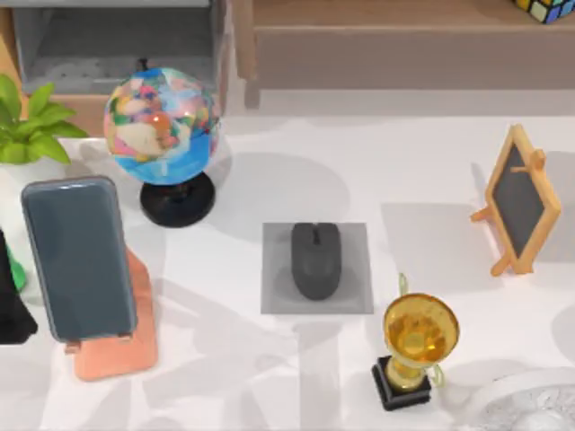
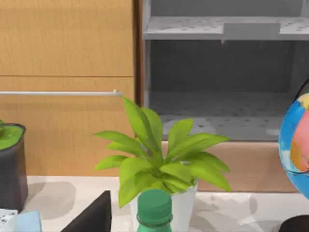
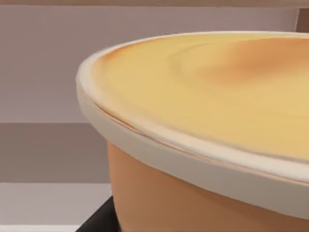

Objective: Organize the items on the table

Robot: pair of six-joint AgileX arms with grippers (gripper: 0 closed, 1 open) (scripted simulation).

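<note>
The dark-grey mouse (image 1: 315,259) lies on a grey square pad (image 1: 272,299) in the middle of the white table (image 1: 234,359). The blue-grey smartphone (image 1: 78,257) leans face up on an orange stand (image 1: 121,355) at the table's left. A dark shape at the left edge is my left gripper (image 1: 13,305), just left of the phone and apart from it. My right wrist view looks from very close at an orange-yellow rounded object with a pale rim (image 3: 203,121).
A globe (image 1: 162,126) and a potted plant (image 1: 31,126) stand at the back left, with a green bottle (image 2: 154,210) near the plant. A gold trophy (image 1: 418,346) is front right, a small easel chalkboard (image 1: 521,197) at the right. The shelf unit (image 1: 386,45) runs along the back.
</note>
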